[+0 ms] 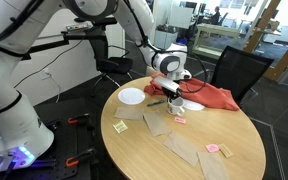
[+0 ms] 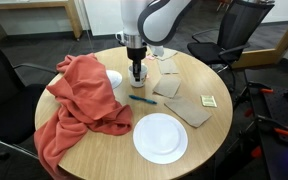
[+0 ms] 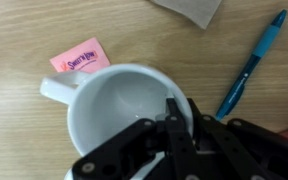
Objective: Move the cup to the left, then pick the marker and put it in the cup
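The cup [image 3: 114, 115], a white mug with its handle to the left in the wrist view, stands on the round wooden table [image 2: 104, 150]. It also shows in both exterior views [image 1: 173, 106] [image 2: 114, 79], next to the red cloth. My gripper [image 3: 174, 108] reaches straight down with one finger inside the rim and one outside, shut on the mug's wall. The gripper shows in both exterior views too [image 1: 174, 97] [image 2: 137, 76]. The marker [image 3: 249, 65], a thin teal pen, lies on the table just beside the mug; it also shows in an exterior view [image 2: 142, 99].
A red cloth [image 2: 79, 100] drapes over one side of the table. A white plate [image 2: 160, 137] and brown napkins [image 2: 189, 108] lie nearby. A pink card [image 3: 81, 57] lies by the mug's handle, a yellow card [image 2: 210, 100] further off. Office chairs [image 1: 239, 70] surround the table.
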